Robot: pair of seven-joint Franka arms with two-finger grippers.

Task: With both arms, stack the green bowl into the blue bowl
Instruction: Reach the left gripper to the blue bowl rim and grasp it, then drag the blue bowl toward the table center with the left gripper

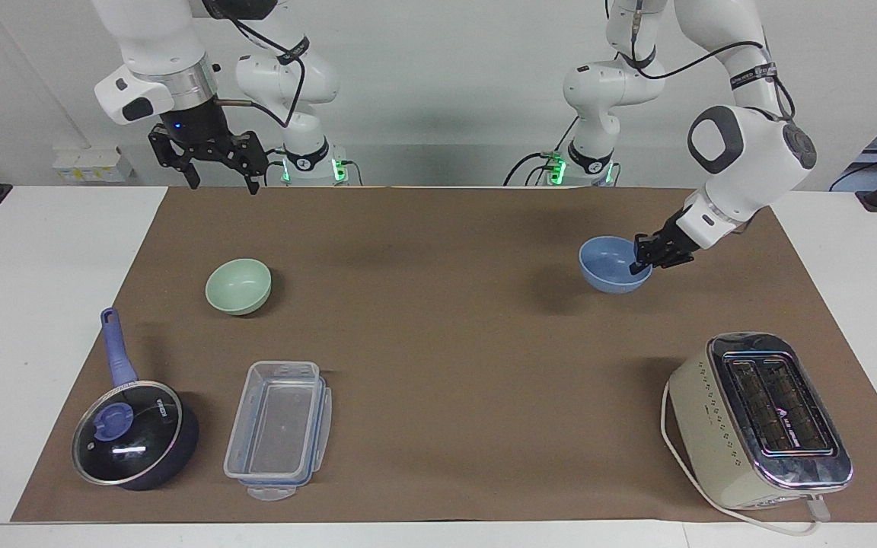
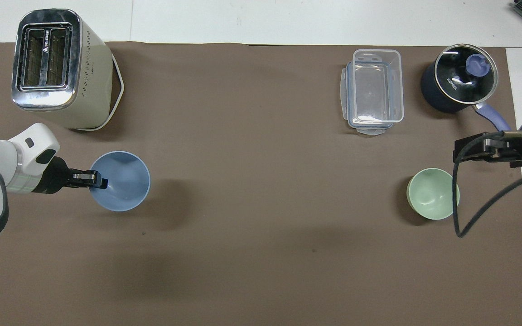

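Left pincer (image 1: 642,261) clamped on rim of the blue bowl (image 1: 610,266) — bowl lifted clear of the bench (image 1: 438,358), over the left arm's end, toaster (image 1: 760,418) farther out; green bowl (image 1: 238,285) untouched on the bench toward the right arm's end; right pincer (image 1: 208,161) waits high above it, fingers apart; judged early stage — blue bowl picked, green bowl grasp and stacking left.
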